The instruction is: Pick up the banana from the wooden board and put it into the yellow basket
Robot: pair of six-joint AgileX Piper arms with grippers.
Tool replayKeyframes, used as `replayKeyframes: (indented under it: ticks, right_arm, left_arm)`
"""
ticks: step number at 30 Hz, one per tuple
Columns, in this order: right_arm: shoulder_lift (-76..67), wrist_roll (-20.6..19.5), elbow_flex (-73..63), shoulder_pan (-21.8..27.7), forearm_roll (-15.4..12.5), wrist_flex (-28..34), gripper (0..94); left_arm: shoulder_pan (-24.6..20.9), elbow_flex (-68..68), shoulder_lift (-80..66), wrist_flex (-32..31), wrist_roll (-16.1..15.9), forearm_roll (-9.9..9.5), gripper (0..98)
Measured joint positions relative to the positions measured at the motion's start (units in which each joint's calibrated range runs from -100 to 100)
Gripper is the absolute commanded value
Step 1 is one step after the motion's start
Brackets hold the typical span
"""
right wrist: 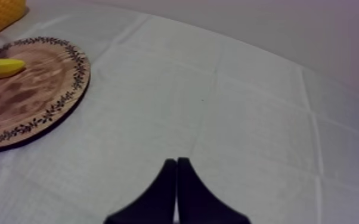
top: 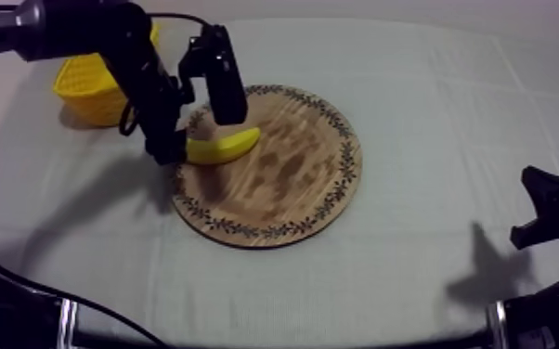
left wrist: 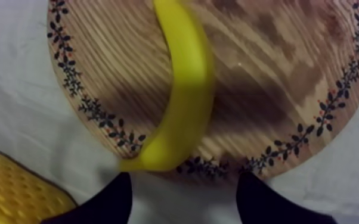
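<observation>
The desk (top: 432, 111) is being covered by a grey-white cloth, the wooden board (top: 302, 176) lying at its middle. The banana (top: 223, 146) is lying on the board's rim nearest the yellow basket (top: 88, 97), not yet gripped. The left claw (left wrist: 185, 176) is being held spread just short of its tip, probably so the 2 fingers can close round it. The right claw (right wrist: 176, 161), pressed together, is being held well apart, out of the way.

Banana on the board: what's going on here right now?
The left gripper is at the left rim of the wooden board, fingers open, just short of the near end of the banana. The banana lies on the board, not gripped yet. The yellow basket stands beside the board, behind that arm. The right gripper is shut on nothing, low at its own side over the cloth.
</observation>
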Motion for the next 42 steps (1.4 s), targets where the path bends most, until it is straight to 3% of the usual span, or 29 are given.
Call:
replayKeyframes:
  ticks: [16,36,42]
  right_arm:
    - [0.00,0.00,0.00,0.00,0.00,0.00,0.3]
    - [0.00,0.00,0.00,0.00,0.00,0.00,0.3]
    - [0.00,0.00,0.00,0.00,0.00,0.00,0.3]
  left_arm:
    - [1.09,-5.99,9.70,-5.01,0.53,1.93,63.7]
    - [1.59,-12.11,18.97,-9.29,0.48,2.34,61.1]
    - [1.62,-12.80,20.09,-8.88,0.11,2.40,56.1]
